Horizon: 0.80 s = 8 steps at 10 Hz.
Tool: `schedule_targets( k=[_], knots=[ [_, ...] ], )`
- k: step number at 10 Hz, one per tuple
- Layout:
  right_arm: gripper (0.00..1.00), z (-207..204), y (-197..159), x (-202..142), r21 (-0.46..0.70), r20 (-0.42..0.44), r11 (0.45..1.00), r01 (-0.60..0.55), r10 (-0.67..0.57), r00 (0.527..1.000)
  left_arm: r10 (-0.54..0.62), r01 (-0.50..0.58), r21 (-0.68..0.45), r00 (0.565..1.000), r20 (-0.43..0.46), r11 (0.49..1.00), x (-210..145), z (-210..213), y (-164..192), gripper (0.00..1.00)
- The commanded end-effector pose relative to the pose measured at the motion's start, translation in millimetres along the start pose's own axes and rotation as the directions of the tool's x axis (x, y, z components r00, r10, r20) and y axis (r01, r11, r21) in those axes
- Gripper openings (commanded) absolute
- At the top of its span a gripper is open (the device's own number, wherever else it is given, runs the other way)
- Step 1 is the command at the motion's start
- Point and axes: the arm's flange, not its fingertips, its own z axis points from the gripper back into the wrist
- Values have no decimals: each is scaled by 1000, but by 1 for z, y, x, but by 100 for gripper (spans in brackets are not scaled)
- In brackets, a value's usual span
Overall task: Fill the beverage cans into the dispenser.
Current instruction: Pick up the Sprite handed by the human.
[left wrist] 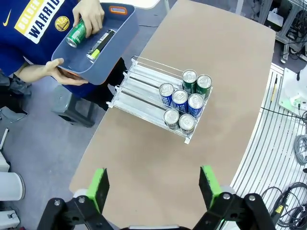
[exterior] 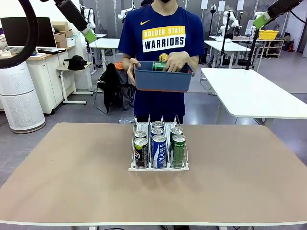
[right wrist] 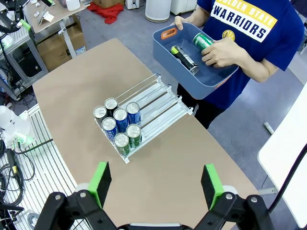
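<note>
Both arms are raised high over the tabletop (exterior: 72, 182), wrists tipped down. The left fingers (left wrist: 99, 187) and right fingers (right wrist: 101, 182) stand wide apart, gripping nothing. Far beyond both pairs sits the dispenser (exterior: 158, 167), with seven beverage cans (exterior: 159, 151) at its nearer end; a blue one reads "SWEAT". Farther off, a person in a "GOLDEN STATE WARRIORS" shirt (exterior: 163, 36) holds a bin (exterior: 163, 81), one hand (exterior: 178, 61) on a green can (exterior: 159, 66).

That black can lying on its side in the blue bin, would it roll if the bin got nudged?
Probably: the black can lies on its round side in the bin, so a tilt would likely roll it. Its slim, smooth body looks stiff but perhaps slippery to pinch.
</note>
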Motion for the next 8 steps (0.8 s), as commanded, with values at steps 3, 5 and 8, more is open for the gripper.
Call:
schedule_targets(
  k=[3,5,8],
  knots=[
    [100,0,1,0,2,-1,1000,-1,1,1000,-3,3,-7,1000,-4,1000,-2,2,0,100],
    [100,0,1,0,2,-1,1000,-1,1,1000,-3,3,-7,1000,-4,1000,-2,2,0,100],
    [100,0,1,0,2,-1,1000,-1,1,1000,-3,3,-7,1000,-4,1000,-2,2,0,100]
  ],
)
